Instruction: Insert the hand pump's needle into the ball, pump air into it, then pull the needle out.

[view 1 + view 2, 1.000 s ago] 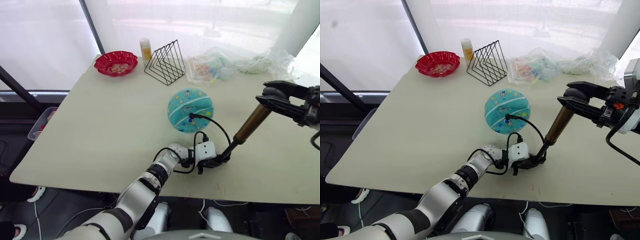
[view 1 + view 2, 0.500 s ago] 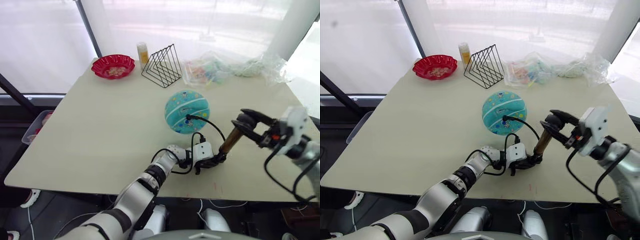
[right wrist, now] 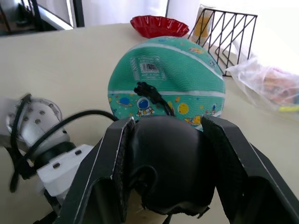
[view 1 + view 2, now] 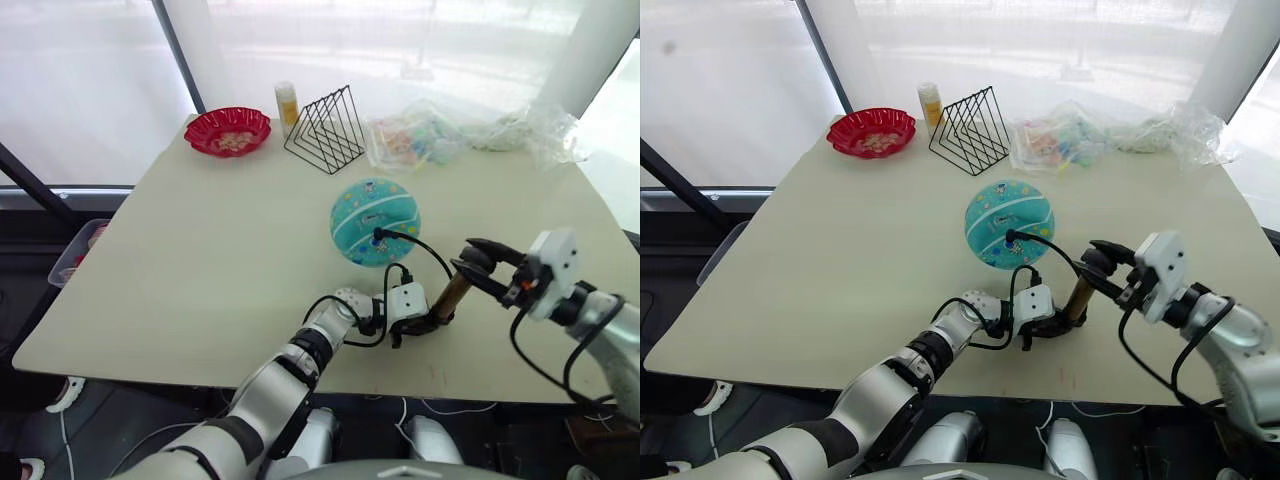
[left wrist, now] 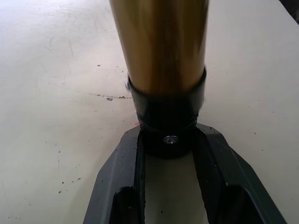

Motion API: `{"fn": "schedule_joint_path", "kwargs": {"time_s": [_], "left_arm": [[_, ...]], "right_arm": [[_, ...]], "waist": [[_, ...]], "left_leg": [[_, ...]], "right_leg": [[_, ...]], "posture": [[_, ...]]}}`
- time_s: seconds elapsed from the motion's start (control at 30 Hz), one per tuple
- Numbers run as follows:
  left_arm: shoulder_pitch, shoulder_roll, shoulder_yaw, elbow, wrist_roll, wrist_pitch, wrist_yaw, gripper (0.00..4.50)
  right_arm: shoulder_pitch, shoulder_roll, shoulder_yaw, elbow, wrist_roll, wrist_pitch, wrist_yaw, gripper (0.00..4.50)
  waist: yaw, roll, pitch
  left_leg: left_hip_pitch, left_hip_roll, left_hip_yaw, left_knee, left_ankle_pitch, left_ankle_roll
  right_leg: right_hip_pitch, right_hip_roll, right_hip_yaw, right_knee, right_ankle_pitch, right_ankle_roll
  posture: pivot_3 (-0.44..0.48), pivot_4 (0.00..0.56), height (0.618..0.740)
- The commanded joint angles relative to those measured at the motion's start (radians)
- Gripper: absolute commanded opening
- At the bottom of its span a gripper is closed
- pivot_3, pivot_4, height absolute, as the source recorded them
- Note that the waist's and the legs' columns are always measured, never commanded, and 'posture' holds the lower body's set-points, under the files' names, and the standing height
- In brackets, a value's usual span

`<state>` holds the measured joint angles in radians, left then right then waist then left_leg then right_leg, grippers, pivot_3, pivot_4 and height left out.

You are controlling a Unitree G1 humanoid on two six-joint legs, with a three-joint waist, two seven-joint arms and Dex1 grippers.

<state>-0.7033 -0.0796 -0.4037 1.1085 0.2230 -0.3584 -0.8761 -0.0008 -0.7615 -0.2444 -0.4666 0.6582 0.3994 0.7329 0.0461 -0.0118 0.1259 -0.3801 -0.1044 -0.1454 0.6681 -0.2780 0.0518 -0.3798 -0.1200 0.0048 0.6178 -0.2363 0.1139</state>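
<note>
The teal-blue ball (image 4: pixel 375 222), round with white stripes, rests mid-table. The black hose (image 4: pixel 432 252) loops from its near side to the hand pump (image 4: pixel 451 297). The needle is hidden where the hose end meets the ball (image 3: pixel 145 88). The pump stands tilted on the table, just right of the ball. My left gripper (image 4: pixel 430 321) is shut on its black bottom cap (image 5: pixel 168 126), low against the table. My right gripper (image 4: pixel 478 262) is shut on the black handle (image 3: pixel 163 163) at the top, and little bronze cylinder shows between the two grippers.
A red scalloped bowl (image 4: pixel 228 130), a yellow bottle (image 4: pixel 288 103) and a black wire rack (image 4: pixel 325 128) stand at the table's far left. Crumpled plastic bags (image 4: pixel 470 135) lie along the far right. The table's near edge (image 4: pixel 200 368) runs just behind my left forearm.
My right gripper has pushed the handle down and leftward towards the pump's base, so the pump is much shorter. The left gripper and ball stay put. The camera shifted slightly.
</note>
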Motion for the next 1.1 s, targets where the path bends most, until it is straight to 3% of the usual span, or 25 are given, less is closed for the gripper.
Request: {"fn": "schedule_joint_path", "kwargs": {"time_s": [0.03,0.33,0.6,0.7,0.77,0.87,1.1], "left_arm": [[0.074,0.045,-0.067,0.134,0.094,0.085,0.001,1.07],[0.076,0.045,-0.068,0.134,0.096,0.082,-0.002,1.07],[0.077,0.046,-0.068,0.133,0.096,0.078,-0.004,1.07],[0.078,0.047,-0.068,0.133,0.096,0.079,-0.005,1.07],[0.078,0.046,-0.067,0.132,0.095,0.080,-0.005,1.07],[0.076,0.046,-0.067,0.133,0.095,0.081,-0.004,1.07],[0.076,0.048,-0.068,0.130,0.094,0.081,0.000,1.07]], "right_arm": [[-0.079,-0.073,-0.195,-0.098,0.165,0.067,-0.015,1.90],[-0.261,-0.289,-0.430,-0.074,0.462,0.286,-0.062,1.90],[-0.193,-0.292,-0.417,-0.118,0.408,0.338,-0.058,1.90],[-0.113,-0.237,-0.335,-0.162,0.307,0.295,-0.053,1.90],[-0.047,-0.138,-0.219,-0.177,0.205,0.215,-0.074,1.90],[0.033,-0.048,-0.077,-0.139,0.039,0.091,-0.058,1.90],[0.127,0.108,0.124,-0.041,-0.198,-0.087,-0.112,1.90]], "waist": [[0.003,-0.001,0.001],[0.008,-0.001,0.010],[0.015,0.000,0.011],[0.016,-0.002,0.010],[0.016,-0.006,0.007],[0.008,-0.009,0.002],[-0.006,-0.010,-0.006]], "left_leg": [[0.000,0.000,0.000,0.000,0.000,0.000],[-0.002,-0.001,0.000,0.000,0.000,0.000],[-0.004,-0.001,0.000,0.000,0.000,0.000],[-0.003,-0.001,0.000,-0.001,0.000,0.000],[-0.002,-0.001,0.000,-0.001,0.000,0.000],[0.001,0.001,0.000,-0.002,0.000,0.000],[0.004,0.002,0.000,-0.001,-0.002,-0.003]], "right_leg": [[0.000,0.000,0.000,0.000,0.000,0.000],[-0.001,-0.002,-0.001,0.000,0.000,0.000],[-0.004,-0.003,-0.002,0.000,0.000,0.000],[-0.003,-0.002,-0.002,0.000,0.000,0.000],[-0.003,-0.002,-0.002,0.000,0.000,0.000],[0.000,0.000,-0.002,0.000,0.000,0.001],[0.001,0.002,-0.001,0.001,0.000,0.001]], "posture": [[0.000,0.150,0.740],[0.000,0.150,0.740],[0.000,0.150,0.740],[0.000,0.150,0.740],[0.000,0.150,0.740],[0.000,0.150,0.740],[0.000,0.150,0.740]]}}
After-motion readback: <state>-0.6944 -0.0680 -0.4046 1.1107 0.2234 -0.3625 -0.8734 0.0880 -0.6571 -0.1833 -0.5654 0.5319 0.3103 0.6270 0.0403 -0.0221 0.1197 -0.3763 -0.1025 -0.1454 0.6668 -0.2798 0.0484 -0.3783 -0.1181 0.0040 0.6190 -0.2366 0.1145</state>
